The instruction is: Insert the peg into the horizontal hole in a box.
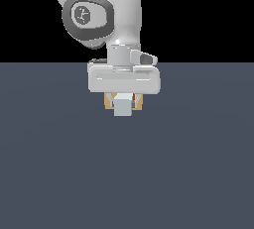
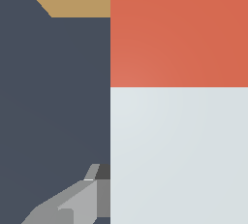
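We saw the white two-fingered claw [image 1: 123,99] closed on the rectangular red-and-white peg [image 1: 123,107], its pale square end facing the exterior camera. Just behind the peg stood the tan cube-like box [image 1: 139,103], largely hidden by the claw, on the dark grey-blue floor [image 1: 59,163].

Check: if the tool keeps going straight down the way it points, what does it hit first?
Probably the floor. The tool points down, shut on the peg, whose white end faces the exterior camera. The box sits behind it, off that line. Height above the floor is unclear.
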Tool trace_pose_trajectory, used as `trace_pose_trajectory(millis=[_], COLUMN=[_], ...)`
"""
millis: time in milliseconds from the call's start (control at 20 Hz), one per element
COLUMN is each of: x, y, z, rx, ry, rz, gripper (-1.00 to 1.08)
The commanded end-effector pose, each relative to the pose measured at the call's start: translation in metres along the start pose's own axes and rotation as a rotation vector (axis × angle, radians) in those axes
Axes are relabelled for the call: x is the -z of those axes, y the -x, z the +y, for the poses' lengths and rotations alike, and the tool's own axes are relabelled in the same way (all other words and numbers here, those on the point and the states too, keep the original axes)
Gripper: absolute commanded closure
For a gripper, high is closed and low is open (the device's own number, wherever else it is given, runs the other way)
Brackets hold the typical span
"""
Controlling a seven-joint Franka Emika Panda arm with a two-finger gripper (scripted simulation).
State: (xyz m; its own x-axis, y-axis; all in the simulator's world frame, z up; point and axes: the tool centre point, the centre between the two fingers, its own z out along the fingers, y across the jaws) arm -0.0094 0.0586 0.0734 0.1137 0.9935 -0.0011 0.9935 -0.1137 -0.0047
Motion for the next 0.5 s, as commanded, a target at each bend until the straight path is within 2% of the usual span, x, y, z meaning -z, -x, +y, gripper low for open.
trace_pose_trajectory(millis=[0, 450], x=[0.0014, 0.0025], y=[-0.0001, -0.0034], z=[0.0008, 0.0008], rx=[0.001, 0.003], ry=[0.003, 0.004], rz=[0.001, 0.001], gripper=[1.08, 1.08])
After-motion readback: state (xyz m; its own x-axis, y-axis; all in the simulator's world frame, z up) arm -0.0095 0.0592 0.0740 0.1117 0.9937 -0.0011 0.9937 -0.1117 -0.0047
